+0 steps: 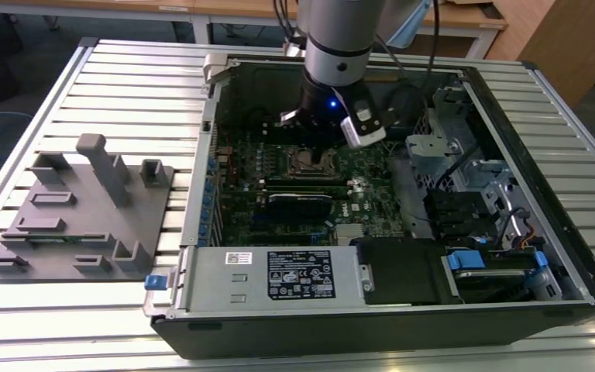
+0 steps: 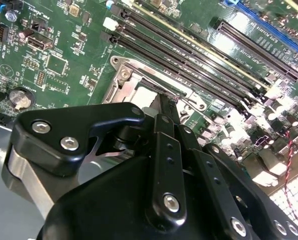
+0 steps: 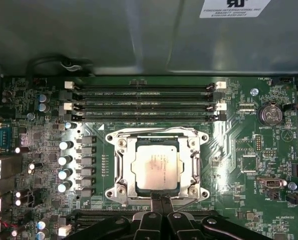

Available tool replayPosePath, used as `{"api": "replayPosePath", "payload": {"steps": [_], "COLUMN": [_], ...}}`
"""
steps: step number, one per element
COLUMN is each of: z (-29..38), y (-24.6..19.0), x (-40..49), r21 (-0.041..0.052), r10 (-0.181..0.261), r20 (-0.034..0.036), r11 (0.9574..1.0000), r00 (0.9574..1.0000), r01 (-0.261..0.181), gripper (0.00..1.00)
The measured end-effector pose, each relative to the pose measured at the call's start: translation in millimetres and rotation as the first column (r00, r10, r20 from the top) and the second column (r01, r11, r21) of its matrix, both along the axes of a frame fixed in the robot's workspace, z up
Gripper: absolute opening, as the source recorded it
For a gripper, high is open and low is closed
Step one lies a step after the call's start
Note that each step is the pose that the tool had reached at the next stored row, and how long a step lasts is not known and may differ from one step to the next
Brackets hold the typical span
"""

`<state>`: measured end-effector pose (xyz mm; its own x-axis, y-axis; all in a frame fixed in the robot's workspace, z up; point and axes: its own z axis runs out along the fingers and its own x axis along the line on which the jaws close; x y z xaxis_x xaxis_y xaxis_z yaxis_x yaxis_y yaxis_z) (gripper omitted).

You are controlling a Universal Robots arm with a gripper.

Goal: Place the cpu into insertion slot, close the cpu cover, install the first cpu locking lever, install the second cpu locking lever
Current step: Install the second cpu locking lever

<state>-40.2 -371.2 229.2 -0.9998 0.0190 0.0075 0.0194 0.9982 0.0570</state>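
Exterior view, going from its left to its right: a grey moulded plastic fixture block point(image 1: 80, 213) lies on the ribbed aluminium table point(image 1: 132, 85), then the open black computer case point(image 1: 401, 225) holds the green motherboard point(image 1: 276, 194). A white label with black print sits on the silver power-supply box point(image 1: 276, 275) at the case's 6 o'clock edge; its writing is too small to make out. The grey arm point(image 1: 337, 39) comes straight down into the case from 12 o'clock, its wrist vertical, a blue light glowing on it.

In the first wrist view, the small square cpu with a dull silver-grey top point(image 3: 154, 167) lies flat in the silver-rimmed insertion slot point(image 3: 156, 165), and faint print on its top cannot be read. The thin shiny cpu cover point(image 3: 122, 170) frames it, lying down around the chip. Four long black memory slots point(image 3: 143, 102) run at the socket's 12 o'clock. A white sticker point(image 3: 234, 7) on the case wall carries print that is cut off.

The black gripper point(image 3: 162, 199) sits at the socket's 6 o'clock edge, fingertips pressed together with nothing between them; the second wrist view shows the same closed tips point(image 2: 165, 102) just beside the socket rim.
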Motion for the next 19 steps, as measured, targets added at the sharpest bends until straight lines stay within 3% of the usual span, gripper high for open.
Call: {"api": "replayPosePath", "payload": {"steps": [19], "z": [-4.5], "y": [-1.9], "x": [-5.1], "r21": [0.0000], "r10": [0.000], "r20": [0.0040], "r11": [1.0000], "r00": [1.0000], "r01": [0.000], "gripper": [0.10]}}
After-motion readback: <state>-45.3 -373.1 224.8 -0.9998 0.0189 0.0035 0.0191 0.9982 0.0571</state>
